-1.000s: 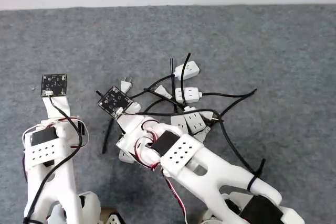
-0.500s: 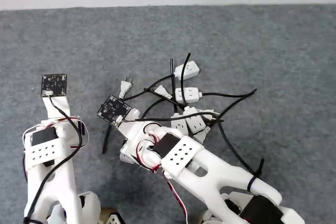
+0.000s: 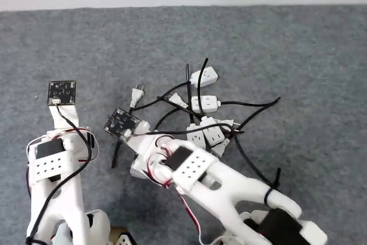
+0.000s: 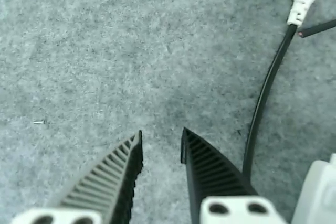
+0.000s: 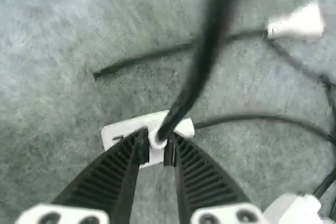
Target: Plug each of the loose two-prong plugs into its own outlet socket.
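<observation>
White plastic arms point(image 3: 229, 190), black ridged jaws, red and black cables point(image 3: 153, 170)

High view: fixed overhead cam, set far back, looks down at an angle on the grey table point(image 3: 298, 55). Wall strip at 12 o'clock, both arm bases at 6. Left wrist cam: on the arm at 8 o'clock, aims down past the left gripper point(image 4: 161, 131), fingers apart, very near the carpet. Right wrist cam: on the arm at 5 o'clock, close-up past the right gripper point(image 5: 155, 136) pinching a corded plug point(image 5: 156, 141). All views share carpet and black cords point(image 3: 246, 105).
</observation>
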Tool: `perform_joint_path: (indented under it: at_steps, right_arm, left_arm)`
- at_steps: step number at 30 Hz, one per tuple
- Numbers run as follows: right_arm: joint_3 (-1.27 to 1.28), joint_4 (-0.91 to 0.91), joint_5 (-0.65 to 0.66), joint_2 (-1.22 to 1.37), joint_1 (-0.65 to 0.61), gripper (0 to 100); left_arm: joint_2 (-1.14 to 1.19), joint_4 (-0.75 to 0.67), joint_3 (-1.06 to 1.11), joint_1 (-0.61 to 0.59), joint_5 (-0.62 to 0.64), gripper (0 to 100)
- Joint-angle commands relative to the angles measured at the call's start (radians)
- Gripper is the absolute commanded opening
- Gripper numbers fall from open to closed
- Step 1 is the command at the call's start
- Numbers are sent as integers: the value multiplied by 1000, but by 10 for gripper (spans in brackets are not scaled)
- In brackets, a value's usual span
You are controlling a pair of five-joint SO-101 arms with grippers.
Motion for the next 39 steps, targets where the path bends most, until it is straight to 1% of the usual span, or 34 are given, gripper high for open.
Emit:
perform_joint_path:
  at_steps: [1,5,10,13,15,17,19,23,27,30,34,39]
  right_arm:
    - [-61,90,6,97,-8,8]
    - [-64,94,-14,99,-12,8]
    - [-66,76,-253,42,-13,20]
    - [-66,81,-419,-2,-50,107]
    - [-66,82,-491,-21,-70,180]
    - [-66,76,-517,-27,-79,236]
    - [-66,76,-532,-25,-81,266]
    - [-68,74,-628,-25,-84,270]
    - [-100,74,-723,4,-117,270]
    - [-161,74,-767,94,-139,270]
    - [-298,88,-813,271,-137,270]
    - [-434,234,-829,361,-130,267]
  left_arm:
    - [-14,-26,-18,6,8,120]
    - [-14,-26,-19,5,8,120]
    - [-18,-26,-21,5,8,120]
    - [-18,-41,-21,5,8,120]
    - [-15,-57,-19,3,9,120]
    - [-15,-57,-19,3,11,120]
    - [-15,-58,-19,3,11,120]
    - [-15,-60,-19,3,11,120]
    - [-15,-61,-22,-2,11,120]
    - [-15,-72,-36,-38,17,120]
    - [-15,-77,-45,-68,74,120]
    - [-14,-106,-42,-84,75,120]
